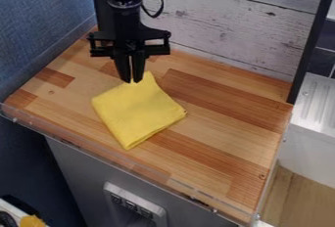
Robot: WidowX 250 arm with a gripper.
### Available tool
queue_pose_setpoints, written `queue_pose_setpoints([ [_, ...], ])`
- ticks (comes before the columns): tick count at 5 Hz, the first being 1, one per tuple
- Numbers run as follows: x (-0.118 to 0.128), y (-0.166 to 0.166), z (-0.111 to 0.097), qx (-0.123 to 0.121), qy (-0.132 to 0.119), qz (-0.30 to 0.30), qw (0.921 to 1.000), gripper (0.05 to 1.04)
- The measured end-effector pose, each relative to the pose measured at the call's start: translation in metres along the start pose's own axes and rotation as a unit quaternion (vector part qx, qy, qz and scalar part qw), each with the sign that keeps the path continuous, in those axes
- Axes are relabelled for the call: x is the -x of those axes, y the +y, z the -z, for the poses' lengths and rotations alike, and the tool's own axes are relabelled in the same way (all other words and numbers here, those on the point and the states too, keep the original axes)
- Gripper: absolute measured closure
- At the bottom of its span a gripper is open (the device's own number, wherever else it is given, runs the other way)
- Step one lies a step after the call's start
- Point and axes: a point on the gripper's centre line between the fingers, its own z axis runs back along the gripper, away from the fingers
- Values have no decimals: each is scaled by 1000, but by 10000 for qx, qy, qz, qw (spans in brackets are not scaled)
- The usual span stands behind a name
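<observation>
Yellow cloth (138, 113) sits folded flat, around 9 o'clock from the wooden counter's (222, 138) middle, probably to keep it tidy. Gripper (132, 81)'s at its 12 o'clock edge, can't tell if it's gripping tbh.

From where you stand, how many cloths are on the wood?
1: the yellow cloth, lying on the wood by the gripper's tip. I can't see if another hides under it.

The arm (124, 1) is cut off above — whether the pincer (132, 80) touches the cloth (137, 113), unclear.
</observation>
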Motion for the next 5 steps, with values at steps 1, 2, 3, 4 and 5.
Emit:
queue_pose_setpoints([
  [1, 6, -3, 12, -28, 69, -49, 10000, 1016],
  [2, 9, -2, 22, -66, 169, -82, 9998, 1021],
  [3, 11, -3, 28, -80, 254, -54, 9996, 1021],
  [4, 9, -5, 37, -69, 334, -17, 9994, 1021],
  [5, 3, -10, 45, -9, 341, 25, 9994, 1021],
])
